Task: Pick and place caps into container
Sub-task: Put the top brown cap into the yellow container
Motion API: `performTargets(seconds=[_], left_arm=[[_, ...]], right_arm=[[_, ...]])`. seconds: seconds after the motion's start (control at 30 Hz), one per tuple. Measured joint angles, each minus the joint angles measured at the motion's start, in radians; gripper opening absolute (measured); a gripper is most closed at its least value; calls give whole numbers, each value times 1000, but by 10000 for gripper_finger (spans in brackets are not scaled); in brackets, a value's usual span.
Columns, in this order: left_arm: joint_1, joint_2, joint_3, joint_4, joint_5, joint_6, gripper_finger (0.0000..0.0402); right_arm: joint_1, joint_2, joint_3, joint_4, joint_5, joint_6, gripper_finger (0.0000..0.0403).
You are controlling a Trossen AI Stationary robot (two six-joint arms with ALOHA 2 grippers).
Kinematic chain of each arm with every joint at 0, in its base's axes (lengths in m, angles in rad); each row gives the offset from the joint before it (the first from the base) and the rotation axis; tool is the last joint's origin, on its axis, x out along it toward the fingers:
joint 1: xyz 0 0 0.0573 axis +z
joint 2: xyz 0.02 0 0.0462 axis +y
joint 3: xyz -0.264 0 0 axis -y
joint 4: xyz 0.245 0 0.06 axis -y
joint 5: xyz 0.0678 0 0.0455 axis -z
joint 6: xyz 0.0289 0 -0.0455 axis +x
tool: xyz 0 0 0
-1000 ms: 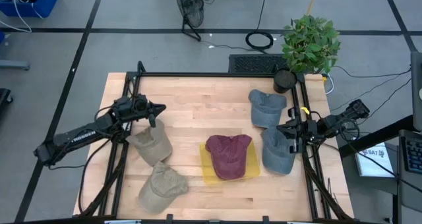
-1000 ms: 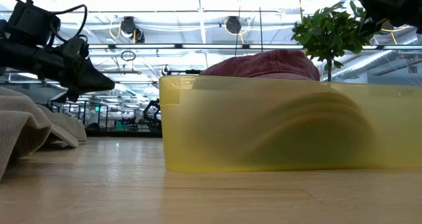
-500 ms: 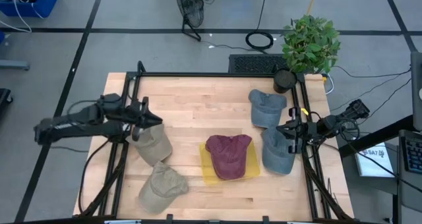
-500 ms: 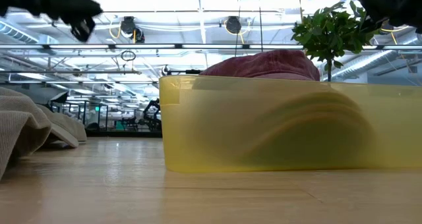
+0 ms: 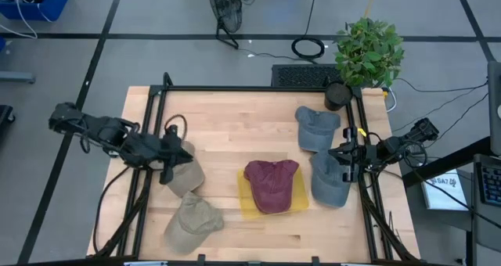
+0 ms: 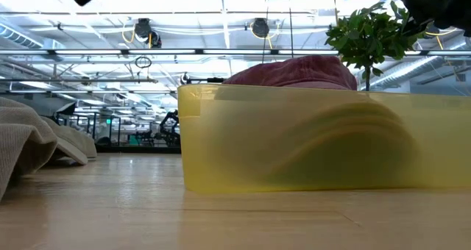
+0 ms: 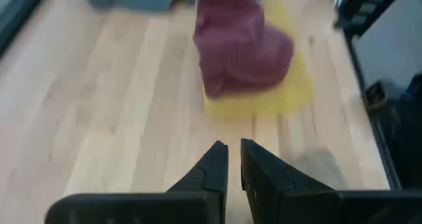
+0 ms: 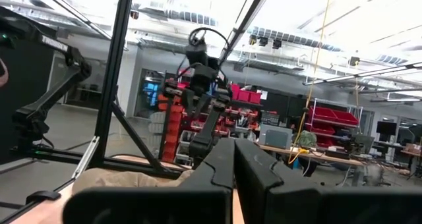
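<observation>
Hovering: left hand (image 5: 185,151) over khaki cap (image 5: 183,174).

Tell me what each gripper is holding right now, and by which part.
Nothing is held. The left gripper hovers nearly shut and bare over a khaki fabric cap; the right gripper waits shut and bare at the table's right edge.

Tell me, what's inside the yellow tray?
A maroon cap sits in the yellow tray, heaped above its rim. Through the tray's cloudy wall, the low view shows only a dim curved shape. Whether more caps lie underneath is hidden.
</observation>
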Motion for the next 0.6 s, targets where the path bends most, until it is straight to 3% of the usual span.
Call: performTargets(seconds=[0.17,0.3,0.5,0.6], left_arm=[[-31,105,80,-303,-47,-232,47],[-31,155,76,-481,-44,-393,47],[-30,179,38,-520,35,-471,51],[-31,179,7,-493,77,-479,82]], right_arm=[[0,0,0,-5,0,1,0],[0,0,0,-5,0,1,0],[0,0,0,-5,-1,1,0],[0,0,0,-5,-1,1,0]])
